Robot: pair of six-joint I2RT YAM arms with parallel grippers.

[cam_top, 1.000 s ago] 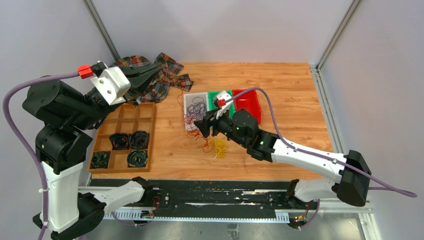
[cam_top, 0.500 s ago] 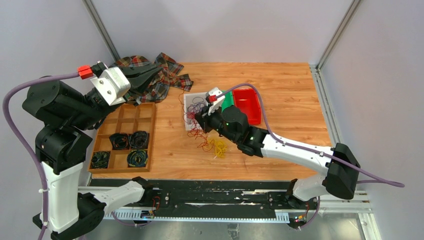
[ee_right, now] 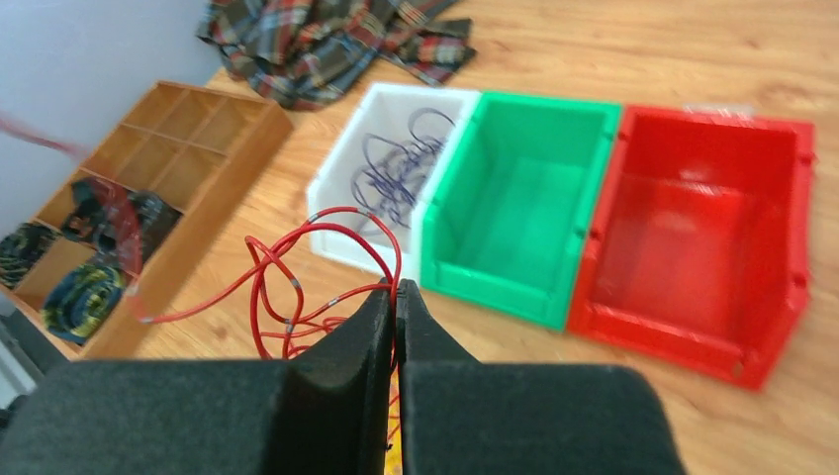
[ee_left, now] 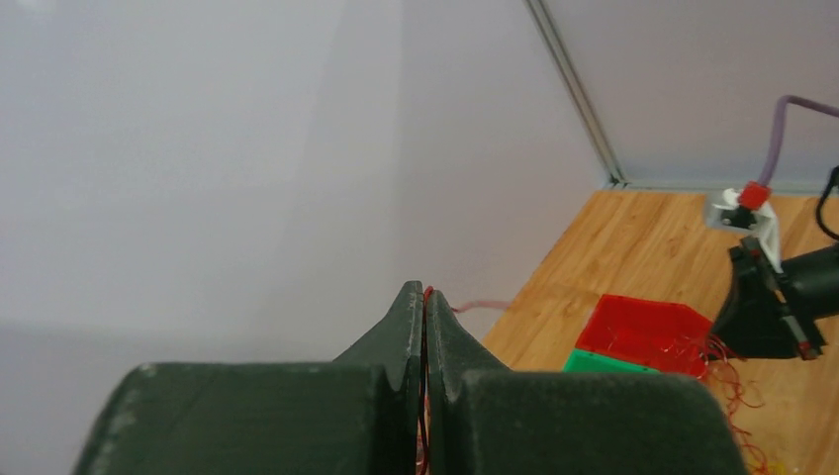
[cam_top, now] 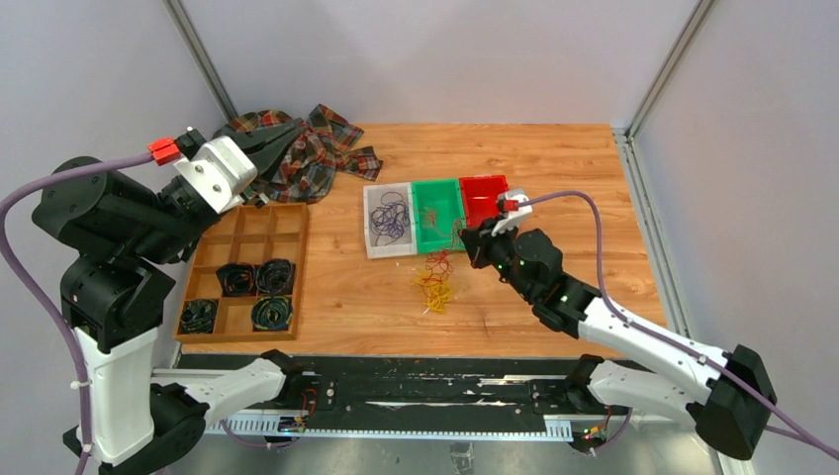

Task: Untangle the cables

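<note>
The cables lie in three groups. Purple strands (cam_top: 388,216) fill the white bin (ee_right: 336,213). A red and yellow heap (cam_top: 435,282) rests on the table in front of the bins. Red loops (ee_right: 287,287) hang from my right gripper (ee_right: 396,289), which is shut on a red cable just in front of the green bin (cam_top: 435,213). My left gripper (ee_left: 425,297) is held high over the plaid cloth (cam_top: 317,148) and is shut on a thin red cable; a strand (ee_left: 475,305) trails off from its tips.
A red bin (cam_top: 485,193) stands right of the green one. A wooden tray (cam_top: 247,272) holding dark coiled cords sits at the left. Grey walls close in the table at the back and on both sides.
My right gripper has closed on a red cable and swung right from the white bin to in front of the green and red bins, dragging red strands along. The left arm barely moved.
</note>
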